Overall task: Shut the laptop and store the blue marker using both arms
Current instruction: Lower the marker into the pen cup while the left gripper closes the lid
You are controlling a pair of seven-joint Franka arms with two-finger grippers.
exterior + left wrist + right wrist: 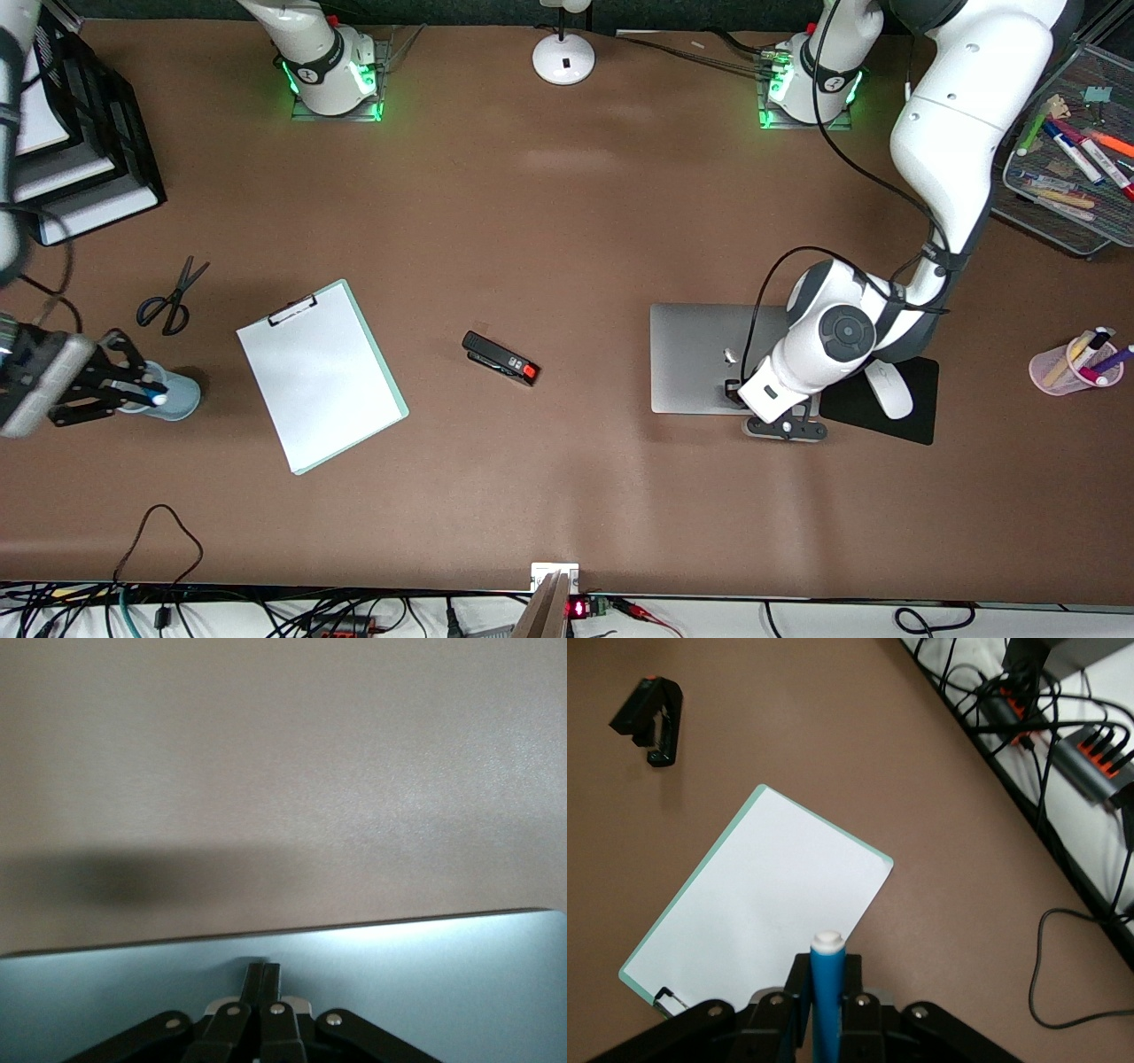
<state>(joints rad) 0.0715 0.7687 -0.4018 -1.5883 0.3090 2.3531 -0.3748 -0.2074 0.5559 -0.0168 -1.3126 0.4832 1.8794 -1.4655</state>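
Silver-grey laptop (700, 354), blue marker (827, 992) seemingly white-tipped, mint-edged clipboard (319, 374).

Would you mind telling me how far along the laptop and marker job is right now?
The laptop already lies shut, with the left gripper shut at its edge nearer the front camera. In hand: the right gripper grips the blue marker over the light-blue cup at the right arm's end of the table. Left: lowering the marker into the cup and letting go.
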